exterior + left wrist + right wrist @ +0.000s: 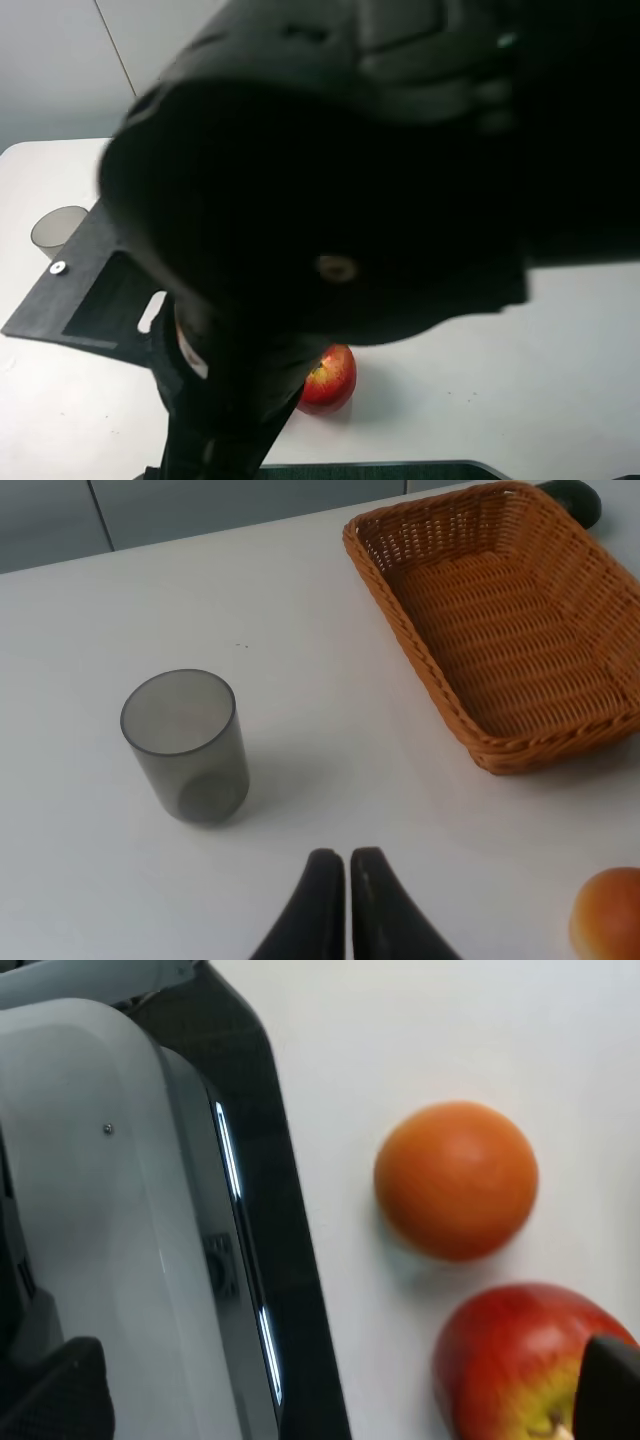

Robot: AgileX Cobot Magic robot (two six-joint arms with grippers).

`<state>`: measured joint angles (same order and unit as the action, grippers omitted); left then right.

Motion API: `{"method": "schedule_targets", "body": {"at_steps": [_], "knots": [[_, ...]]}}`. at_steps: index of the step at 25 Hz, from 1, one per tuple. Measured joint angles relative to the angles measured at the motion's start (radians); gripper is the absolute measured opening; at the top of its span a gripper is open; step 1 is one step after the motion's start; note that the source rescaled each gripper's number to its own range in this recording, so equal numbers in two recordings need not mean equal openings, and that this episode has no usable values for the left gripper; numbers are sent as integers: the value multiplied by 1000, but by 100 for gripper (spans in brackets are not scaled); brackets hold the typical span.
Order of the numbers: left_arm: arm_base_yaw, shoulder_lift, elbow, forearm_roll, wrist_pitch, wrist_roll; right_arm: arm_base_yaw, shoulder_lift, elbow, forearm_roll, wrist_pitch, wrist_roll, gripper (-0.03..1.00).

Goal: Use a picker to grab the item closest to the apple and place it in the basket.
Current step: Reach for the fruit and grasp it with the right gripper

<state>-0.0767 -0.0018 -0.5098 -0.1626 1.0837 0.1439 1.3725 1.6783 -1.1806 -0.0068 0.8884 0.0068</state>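
Observation:
The orange fruit [456, 1180] lies on the white table right beside the red apple [525, 1360], with a narrow gap between them. In the exterior high view only the apple [332, 378] shows, below a dark arm that blocks most of the frame. The wicker basket [590, 730] stands empty, and the orange fruit [608, 915] shows at the frame's edge on the near side of it. My left gripper [347, 870] is shut with nothing in it, above bare table between the cup and the basket. Of the right gripper, both dark fingertips show, one over the apple.
A grey translucent cup [187, 745] stands upright near the left gripper, also seen as the cup [58, 228]. A dark green fruit [577, 495] lies behind the basket. A black flat plate [70, 295] on the robot's arm shows at the left. The robot's white and black base [120, 1230] borders the fruits.

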Motion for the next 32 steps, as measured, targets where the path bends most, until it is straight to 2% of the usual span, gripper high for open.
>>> {"method": "schedule_targets", "body": {"at_steps": [9,15,21,32], "knots": [[0,0,0,0,0,0,0,142,-70,-39,-77,2,100],[0,0,0,0,0,0,-48,218,-101,-50,-94,-7,100],[0,0,0,0,0,0,-86,276,-101,-28,-98,-59,100],[0,0,0,0,0,0,-107,360,-103,-8,-165,-68,100]]}}
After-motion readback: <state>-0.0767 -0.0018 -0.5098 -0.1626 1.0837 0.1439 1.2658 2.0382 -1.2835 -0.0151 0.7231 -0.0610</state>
